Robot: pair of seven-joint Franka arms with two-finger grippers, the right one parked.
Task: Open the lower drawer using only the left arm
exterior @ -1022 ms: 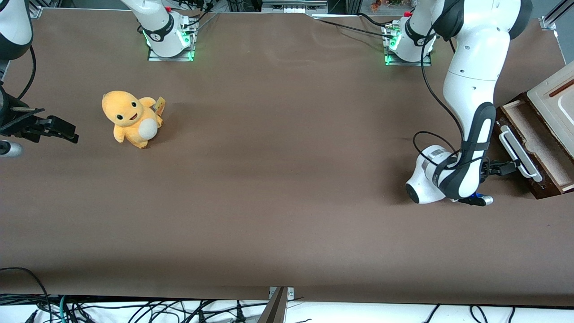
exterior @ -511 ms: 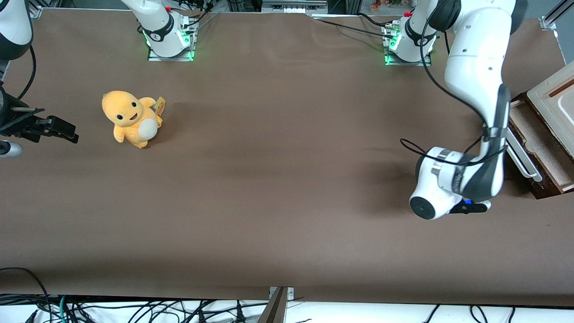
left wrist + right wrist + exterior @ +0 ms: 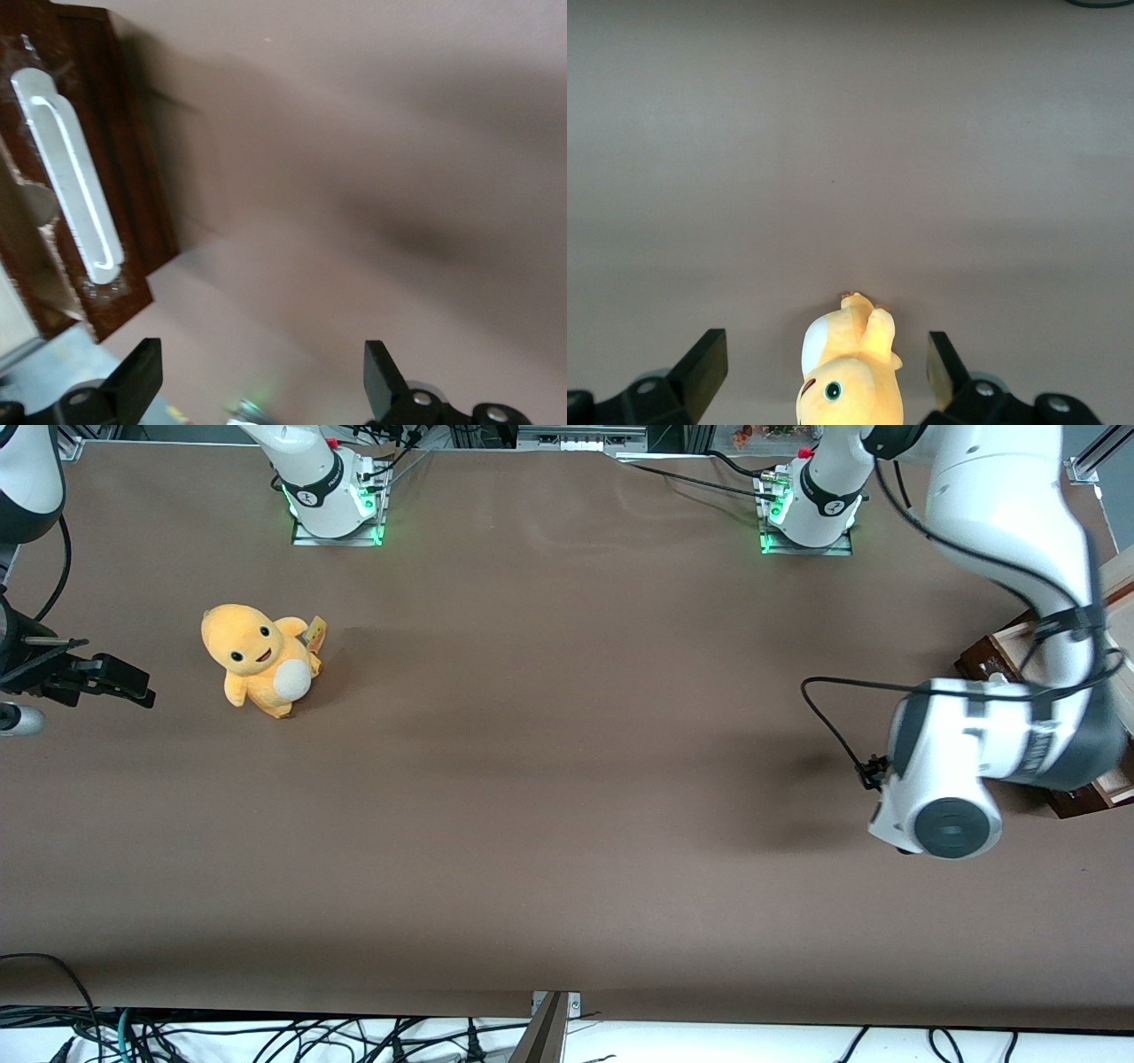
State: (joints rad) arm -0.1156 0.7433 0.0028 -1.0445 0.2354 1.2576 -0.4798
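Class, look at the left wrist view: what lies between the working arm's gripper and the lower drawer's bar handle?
Only bare brown table: the left wrist view shows the gripper, fingers open, apart from the lower drawer and its handle.

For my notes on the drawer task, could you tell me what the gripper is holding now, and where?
Nothing: the gripper is open and apart from the lower drawer's handle.

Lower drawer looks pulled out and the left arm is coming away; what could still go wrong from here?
1. The left arm hangs right over the lower drawer, so a swing could knock it back in.
2. The black cable loops loosely beside the arm and may snag.
3. In the wrist view the gripper is open, its fingers apart from the bar handle; dipping again could clip it.
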